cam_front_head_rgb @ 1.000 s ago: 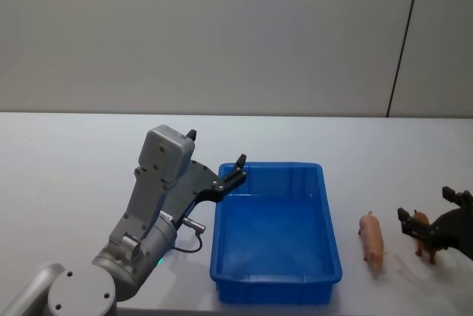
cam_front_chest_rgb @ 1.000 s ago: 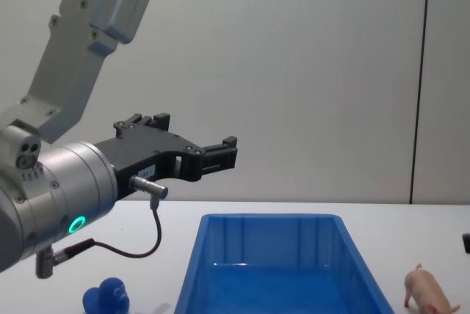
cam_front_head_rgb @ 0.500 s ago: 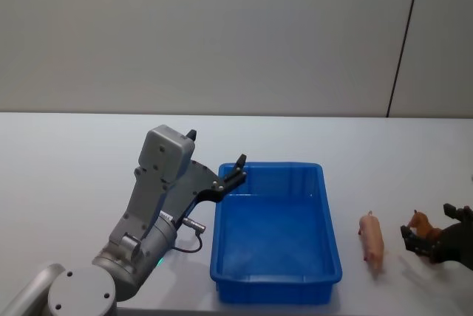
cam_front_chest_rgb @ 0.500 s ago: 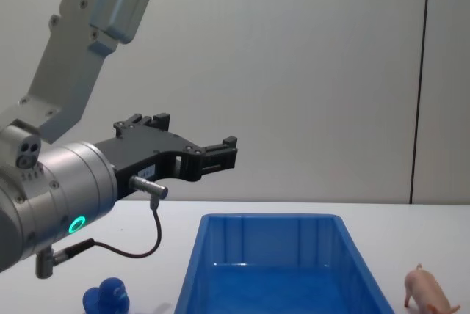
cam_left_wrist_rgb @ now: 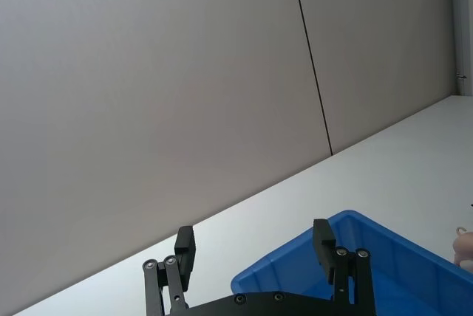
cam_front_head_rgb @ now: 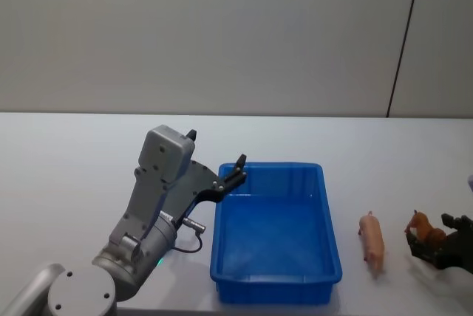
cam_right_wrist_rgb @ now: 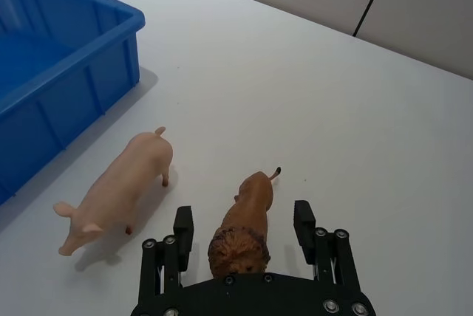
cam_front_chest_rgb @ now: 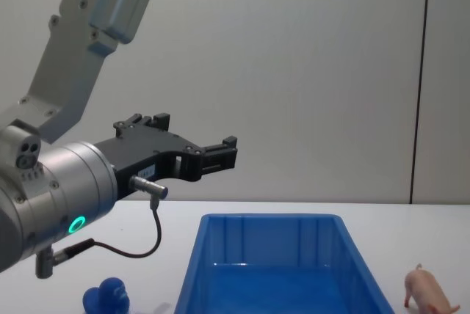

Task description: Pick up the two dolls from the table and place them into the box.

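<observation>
The brown doll [cam_right_wrist_rgb: 247, 213] stands on the white table between the two fingers of my right gripper [cam_right_wrist_rgb: 244, 225], which is open with gaps on both sides. In the head view this gripper [cam_front_head_rgb: 431, 236] sits low at the far right around the brown doll [cam_front_head_rgb: 420, 222]. The pink pig doll [cam_front_head_rgb: 372, 238] [cam_right_wrist_rgb: 122, 192] stands between it and the blue box [cam_front_head_rgb: 273, 291]. My left gripper [cam_front_head_rgb: 235, 169] [cam_front_chest_rgb: 222, 154] hangs open and holds nothing above the box's far left corner. A deep-blue figure [cam_front_chest_rgb: 106, 296] rests on the table under the left arm.
The box [cam_front_chest_rgb: 272, 218] holds no toys and stands in the middle of the white table. The pig [cam_front_chest_rgb: 427, 292] stands close to the box's right wall. A grey wall with a dark vertical seam rises behind the table.
My right gripper has dropped lower and drawn back toward the table's near edge, its fingers now on either side of the brown doll. The left arm has not moved.
</observation>
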You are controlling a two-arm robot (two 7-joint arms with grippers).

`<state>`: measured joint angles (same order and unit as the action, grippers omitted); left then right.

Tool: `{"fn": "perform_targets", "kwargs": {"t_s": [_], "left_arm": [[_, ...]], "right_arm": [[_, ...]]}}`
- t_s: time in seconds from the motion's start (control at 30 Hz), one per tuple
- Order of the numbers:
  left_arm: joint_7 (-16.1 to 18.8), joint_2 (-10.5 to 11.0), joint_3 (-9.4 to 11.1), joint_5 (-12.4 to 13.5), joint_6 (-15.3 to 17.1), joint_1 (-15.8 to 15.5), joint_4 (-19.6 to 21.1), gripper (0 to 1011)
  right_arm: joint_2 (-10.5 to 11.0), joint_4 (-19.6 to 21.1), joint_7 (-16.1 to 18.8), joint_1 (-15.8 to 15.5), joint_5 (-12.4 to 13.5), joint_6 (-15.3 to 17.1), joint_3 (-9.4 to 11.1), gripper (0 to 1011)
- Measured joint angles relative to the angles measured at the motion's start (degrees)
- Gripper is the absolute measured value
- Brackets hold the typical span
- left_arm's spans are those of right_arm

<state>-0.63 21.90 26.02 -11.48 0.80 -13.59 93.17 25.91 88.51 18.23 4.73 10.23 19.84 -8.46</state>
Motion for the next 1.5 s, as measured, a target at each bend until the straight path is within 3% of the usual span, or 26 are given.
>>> {"fn": "perform_targets", "kwargs": {"t_s": [0.5, 0.73, 1.2, 1.5], "left_arm": [[0.0, 0.0, 0.0, 0.0, 0.0, 0.0, 0.0, 1001], [0.0, 0.0, 0.0, 0.0, 0.0, 0.0, 0.0, 1001], [0.0, 0.0, 0.0, 0.0, 0.0, 0.0, 0.0, 1001], [0.0, 0.0, 0.0, 0.0, 0.0, 0.0, 0.0, 1001]], "right_arm": [[0.2, -0.4, 1.8, 0.6, -0.2, 1.3, 0.0, 418], [0.2, 0.2, 1.6, 0.7, 0.4, 0.7, 0.1, 418], [-1.3, 3.7, -0.8, 1.8, 3.4, -3.6, 0.3, 418], [-3.5, 5.8, 1.1, 3.8, 3.7, -3.2, -1.5, 417]]}}
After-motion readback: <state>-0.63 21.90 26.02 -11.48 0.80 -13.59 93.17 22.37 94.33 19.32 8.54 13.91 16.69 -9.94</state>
